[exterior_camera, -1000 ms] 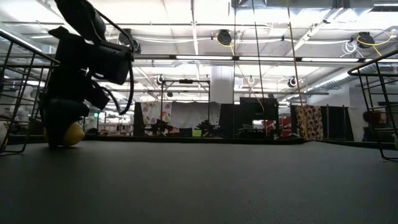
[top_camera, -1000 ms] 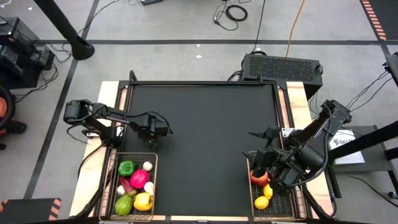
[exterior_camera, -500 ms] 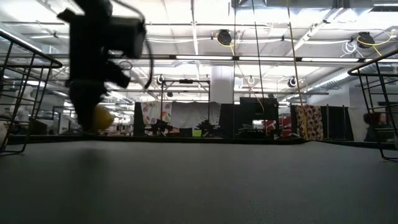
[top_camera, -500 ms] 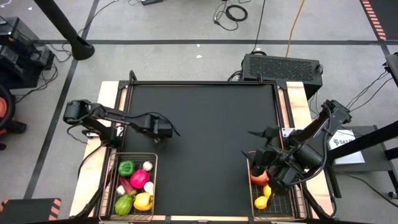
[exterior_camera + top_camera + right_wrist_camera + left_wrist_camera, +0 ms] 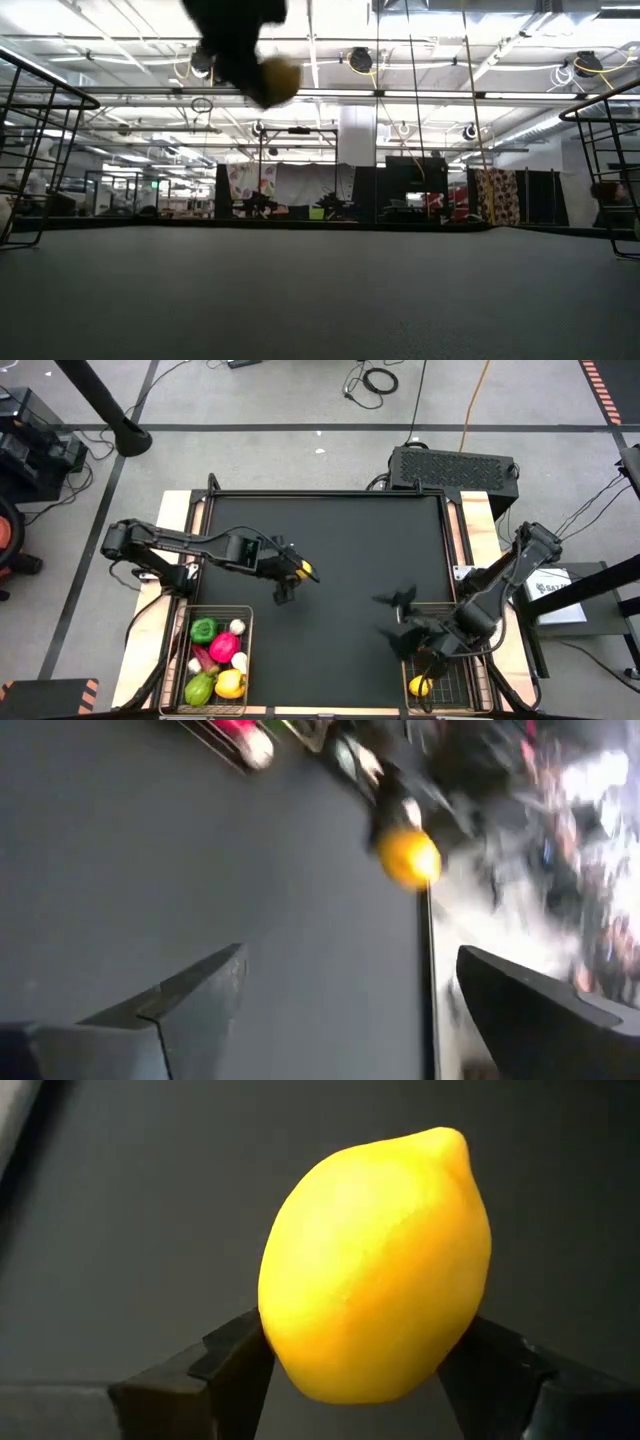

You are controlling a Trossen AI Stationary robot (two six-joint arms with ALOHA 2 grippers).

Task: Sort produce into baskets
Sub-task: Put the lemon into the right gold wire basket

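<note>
My left gripper point(image 5: 298, 570) is shut on a yellow lemon point(image 5: 304, 571), high over the black table's left-middle; the lemon also shows in the low view point(image 5: 277, 80) and the left wrist view point(image 5: 375, 1265). My right gripper point(image 5: 394, 622) is open and empty over the table, left of the right basket point(image 5: 450, 698), which holds a lemon point(image 5: 420, 685). The left basket point(image 5: 190, 650) at the near left holds a green pepper point(image 5: 203, 628), a pink-red pepper point(image 5: 223, 647), garlic point(image 5: 237, 626), a yellow pepper and more. My left gripper pinches the lemon across its middle, one finger point(image 5: 235, 1370) on each side point(image 5: 285, 1350). The fingers come from the table's left, slanting down. The lemon is lifted well clear of the table, its pointed end point(image 5: 445, 1142) away from the wrist.
The black tabletop point(image 5: 340, 540) lies bare between the two baskets. A raised black frame point(image 5: 330, 494) runs along the table's far edge. The right arm point(image 5: 500, 585) reaches in over the right basket and hides part of it.
My left gripper has risen and gone toward the table's right with the lemon, lifting it from table height to well clear. My right gripper has swung from over the right basket out toward the table's middle.
</note>
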